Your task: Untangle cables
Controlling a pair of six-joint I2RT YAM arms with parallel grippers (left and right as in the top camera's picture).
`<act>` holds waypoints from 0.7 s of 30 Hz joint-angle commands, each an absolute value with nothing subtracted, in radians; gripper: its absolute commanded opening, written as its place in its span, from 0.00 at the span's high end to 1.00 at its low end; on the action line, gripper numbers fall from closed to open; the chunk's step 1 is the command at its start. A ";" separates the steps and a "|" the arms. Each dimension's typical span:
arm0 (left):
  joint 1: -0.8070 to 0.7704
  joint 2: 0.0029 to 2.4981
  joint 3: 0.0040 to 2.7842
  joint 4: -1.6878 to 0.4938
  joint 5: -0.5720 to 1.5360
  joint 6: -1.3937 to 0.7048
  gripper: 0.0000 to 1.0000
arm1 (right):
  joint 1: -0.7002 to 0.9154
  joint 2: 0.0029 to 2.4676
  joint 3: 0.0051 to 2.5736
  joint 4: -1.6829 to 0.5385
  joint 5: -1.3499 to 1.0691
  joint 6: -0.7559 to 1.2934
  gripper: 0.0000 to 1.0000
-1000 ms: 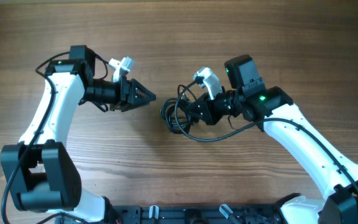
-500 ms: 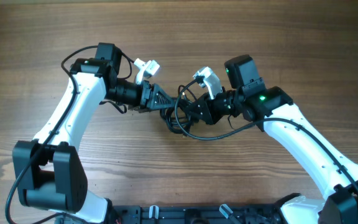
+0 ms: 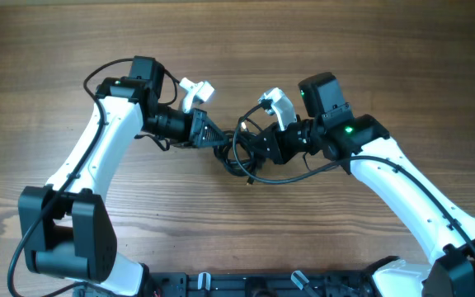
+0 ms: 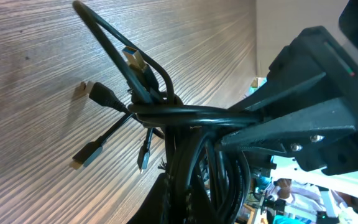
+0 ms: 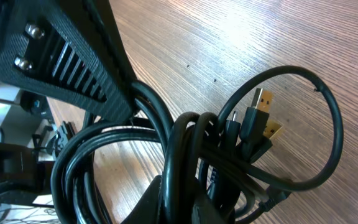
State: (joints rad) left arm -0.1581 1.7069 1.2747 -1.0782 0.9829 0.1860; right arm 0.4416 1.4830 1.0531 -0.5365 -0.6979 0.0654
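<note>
The black cables (image 3: pixel 236 155) hang as one tangled coil above the table's middle, between both arms. My left gripper (image 3: pixel 221 143) reaches in from the left and is shut on the coil's left side. In the left wrist view the strands (image 4: pixel 185 118) run down between its dark fingers (image 4: pixel 160 202). My right gripper (image 3: pixel 259 149) is shut on the right side of the same coil. The right wrist view has a thick loop (image 5: pixel 188 143) pinched in that gripper (image 5: pixel 188 196), with gold USB plugs (image 5: pixel 263 102) sticking out. Loose plugs (image 4: pixel 98 94) hang above the wood.
The wooden table (image 3: pixel 369 49) stretches around the arms. The two grippers sit only a few centimetres apart: the left one's ribbed finger (image 5: pixel 73 59) fills the right wrist view's upper left. A dark rail (image 3: pixel 246 285) runs along the front edge.
My left arm swung right from open table to the coil, and its jaws closed on the cables. The right arm held still with its grip unchanged.
</note>
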 commanded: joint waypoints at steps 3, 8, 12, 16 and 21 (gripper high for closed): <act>-0.169 1.687 1.281 -0.987 0.746 -0.102 0.96 | 0.443 1.481 1.092 -0.498 -0.730 0.153 0.48; -0.169 1.687 1.281 -0.922 0.642 -0.466 0.96 | 0.443 1.466 1.134 -0.500 -0.676 0.456 0.45; -0.169 1.687 1.281 -0.892 0.591 -0.557 0.96 | 0.443 1.466 1.134 -0.533 -0.638 0.606 0.46; -0.169 1.687 1.281 -0.894 0.522 -0.561 0.96 | 0.443 1.466 1.134 -0.561 -0.418 0.603 0.40; -0.169 1.687 1.281 -0.898 0.519 -0.584 0.96 | 0.450 1.466 1.134 -0.570 -0.520 0.591 0.39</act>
